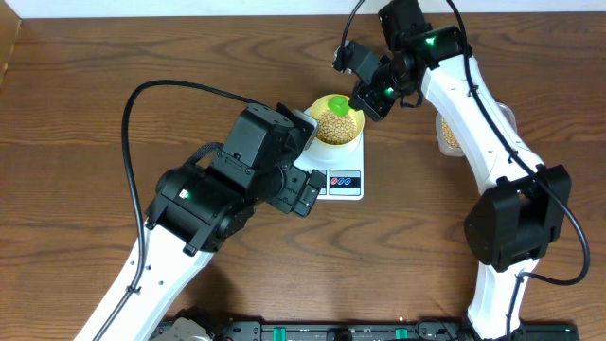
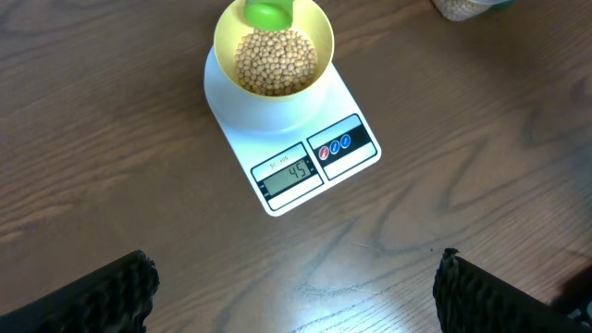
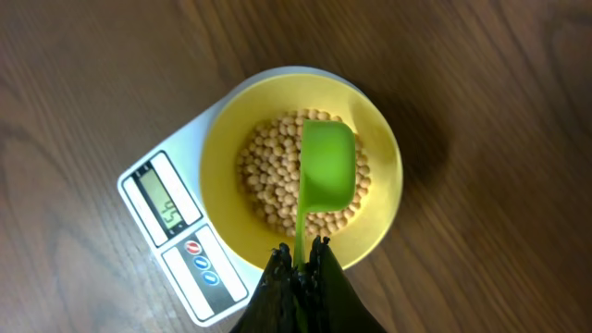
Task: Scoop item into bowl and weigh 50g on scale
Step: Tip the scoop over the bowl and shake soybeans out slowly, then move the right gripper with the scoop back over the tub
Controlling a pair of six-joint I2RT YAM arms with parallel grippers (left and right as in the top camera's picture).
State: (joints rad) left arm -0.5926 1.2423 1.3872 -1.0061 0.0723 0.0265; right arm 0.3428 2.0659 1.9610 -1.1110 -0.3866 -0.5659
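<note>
The pale-yellow bowl (image 1: 352, 124) sits on the white scale (image 1: 346, 187) and holds many tan beans (image 1: 335, 126). My right gripper (image 3: 299, 252) is shut on the handle of a green scoop (image 3: 327, 167), which hangs over the beans (image 3: 268, 180) in the bowl (image 3: 381, 208). The scale's display (image 2: 289, 172) reads about 45. My left gripper (image 2: 294, 289) is open and empty above bare table, in front of the scale (image 2: 344, 159). The bowl (image 2: 319, 37), beans (image 2: 273, 63) and scoop (image 2: 268, 13) show at the top of the left wrist view.
A clear tub of more beans (image 1: 449, 134) stands right of the scale, partly behind my right arm; its edge shows in the left wrist view (image 2: 460, 8). The scale's red and blue buttons (image 3: 199, 263) face the front.
</note>
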